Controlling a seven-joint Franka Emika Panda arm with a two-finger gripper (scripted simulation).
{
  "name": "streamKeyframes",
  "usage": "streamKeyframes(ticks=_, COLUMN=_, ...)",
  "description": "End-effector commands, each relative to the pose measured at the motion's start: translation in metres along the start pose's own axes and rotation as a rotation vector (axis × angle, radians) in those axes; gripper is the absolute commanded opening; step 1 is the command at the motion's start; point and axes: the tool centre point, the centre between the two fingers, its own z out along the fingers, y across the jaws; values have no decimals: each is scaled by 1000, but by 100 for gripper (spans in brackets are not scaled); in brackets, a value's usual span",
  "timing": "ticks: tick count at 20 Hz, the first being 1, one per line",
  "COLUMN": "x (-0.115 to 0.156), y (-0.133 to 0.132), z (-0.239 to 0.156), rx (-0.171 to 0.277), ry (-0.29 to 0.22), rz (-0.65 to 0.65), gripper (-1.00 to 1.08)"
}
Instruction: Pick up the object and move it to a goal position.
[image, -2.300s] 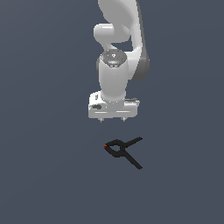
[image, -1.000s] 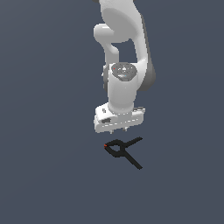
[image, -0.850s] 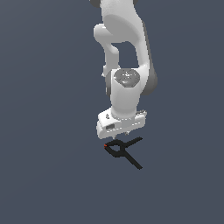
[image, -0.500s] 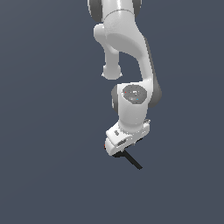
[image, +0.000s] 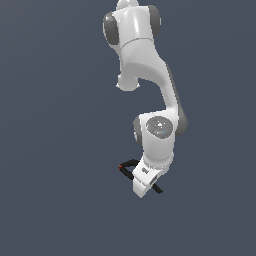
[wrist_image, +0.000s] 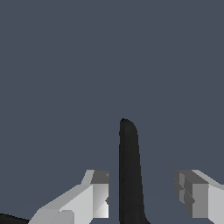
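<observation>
**Item record: black spring clamp beneath a lowered white arm**

Exterior view, from its left to its right: we list first a small black spring clamp with thin handles and a tiny red-orange tip (image: 128, 165), lying on the plain dark grey-blue counter (image: 55, 150). Its red tip points toward this view's left. Next we list the white Panda gripper (image: 145, 186), set low over the clamp and covering its middle; one thin handle end shows just past the gripper on the view's right.

Wrist view: we record one light grey finger (wrist_image: 94, 192), then a black clamp handle (wrist_image: 129, 175) standing upright in the gap, then the second finger (wrist_image: 197, 192). The jaws stand apart, with clear space either side of the handle, touching nothing.
</observation>
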Motion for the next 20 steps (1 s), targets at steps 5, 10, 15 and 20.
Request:
streamKeyframes(ticks=5, x=12, y=-1, z=17, rx=-2, ry=31, rz=-78, gripper=28)
streamKeyframes(ticks=10, x=15, y=-1, z=21, rx=-3, ry=38, rz=-95, gripper=28)
streamKeyframes(ticks=15, x=14, y=-1, z=25, rx=-2, ry=36, rz=-91, gripper=28)
streamKeyframes(ticks=20, x=15, y=-1, z=42, rx=-3, ry=37, rz=-94, gripper=28)
